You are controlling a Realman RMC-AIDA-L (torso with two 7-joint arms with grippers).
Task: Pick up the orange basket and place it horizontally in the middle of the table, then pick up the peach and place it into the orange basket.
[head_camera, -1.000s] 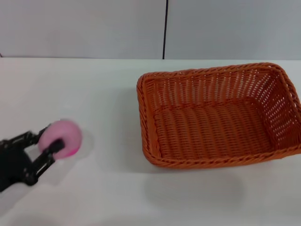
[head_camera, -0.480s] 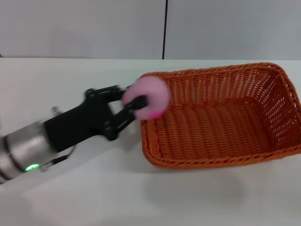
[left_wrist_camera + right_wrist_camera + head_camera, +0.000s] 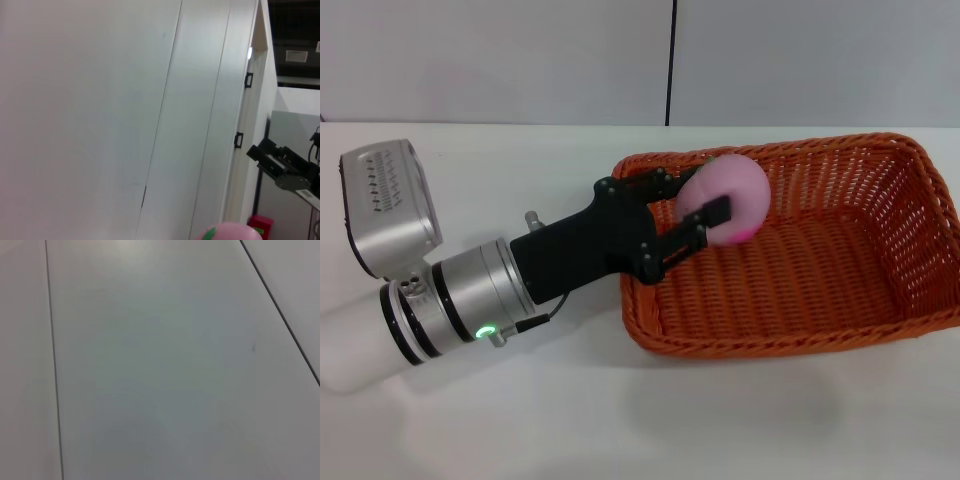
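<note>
The orange basket (image 3: 800, 290) lies lengthwise on the white table (image 3: 520, 160), right of centre. My left gripper (image 3: 703, 200) reaches in over the basket's left rim, shut on the pink peach (image 3: 731, 198), which hangs above the basket's left inner part. The left wrist view catches only the top of the peach (image 3: 227, 232) with its green leaf. My right gripper is out of the head view; its wrist camera faces a plain wall.
The left arm's silver forearm (image 3: 450, 300) and its grey wrist block (image 3: 388, 205) stretch across the table's left side. A wall with a dark vertical seam (image 3: 670, 60) stands behind the table.
The left arm carried the peach from the table's left, up and to the right, over the basket's left rim to above its inside. The basket stayed put.
</note>
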